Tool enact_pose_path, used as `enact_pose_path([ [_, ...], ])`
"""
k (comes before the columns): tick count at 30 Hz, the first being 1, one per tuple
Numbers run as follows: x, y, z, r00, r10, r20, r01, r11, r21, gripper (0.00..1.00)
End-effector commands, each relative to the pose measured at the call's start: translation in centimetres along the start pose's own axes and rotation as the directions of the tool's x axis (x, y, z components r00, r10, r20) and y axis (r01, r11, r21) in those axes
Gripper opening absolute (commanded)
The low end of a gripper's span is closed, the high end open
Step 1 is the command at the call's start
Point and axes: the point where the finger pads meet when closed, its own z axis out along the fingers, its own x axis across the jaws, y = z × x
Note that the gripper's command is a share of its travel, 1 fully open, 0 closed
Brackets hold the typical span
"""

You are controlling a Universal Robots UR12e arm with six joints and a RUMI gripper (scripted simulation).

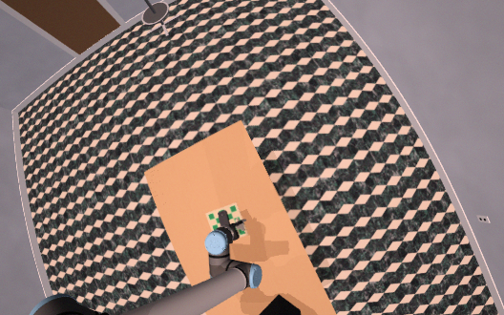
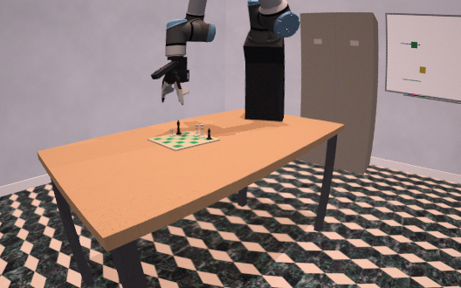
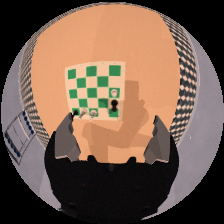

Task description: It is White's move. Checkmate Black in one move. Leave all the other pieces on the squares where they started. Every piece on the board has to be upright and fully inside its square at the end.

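Observation:
The green and cream board (image 1: pixel 211 217) (image 2: pixel 176 146) (image 3: pixel 80 75) lies on the table. A tall black piece (image 2: pixel 178 128) (image 3: pixel 114 105) stands on it beside a small white piece (image 2: pixel 171 132) (image 3: pixel 114 92), both in the right-hand column in the wrist view. Two white pieces stand side by side, one (image 2: pixel 202 131) (image 3: pixel 93 114) beside the other (image 2: pixel 196 129) (image 3: pixel 83 113). A shorter black piece (image 2: pixel 209 134) (image 3: pixel 75 113) stands at the corner next to them. All look upright; exact piece types are too small to tell. My gripper (image 2: pixel 173 102) (image 3: pixel 113 114) is wide open and empty, high above the board.
The wooden table (image 1: pixel 197 177) (image 2: pixel 127 183) (image 3: pixel 50 60) carries the board. The black robot pedestal (image 2: pixel 264 83) stands at its back edge. A cabinet (image 2: pixel 339 87) and a whiteboard (image 2: pixel 446 57) are beyond. The arm and its shadow cover part of the board in the top view.

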Motion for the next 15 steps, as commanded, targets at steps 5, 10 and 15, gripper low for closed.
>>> enact_pose_path([
  [5, 0.0, 0.1, -4.1, 1.0, 0.001, 0.002, -0.001, 1.0, -0.002, 1.0],
  [10, 0.0, 0.1, -5.4, 1.0, 0.001, 0.002, -0.001, 1.0, -0.001, 1.0],
  [15, 0.0, 0.1, -5.7, 1.0, 0.001, 0.002, -0.001, 1.0, -0.001, 1.0],
])
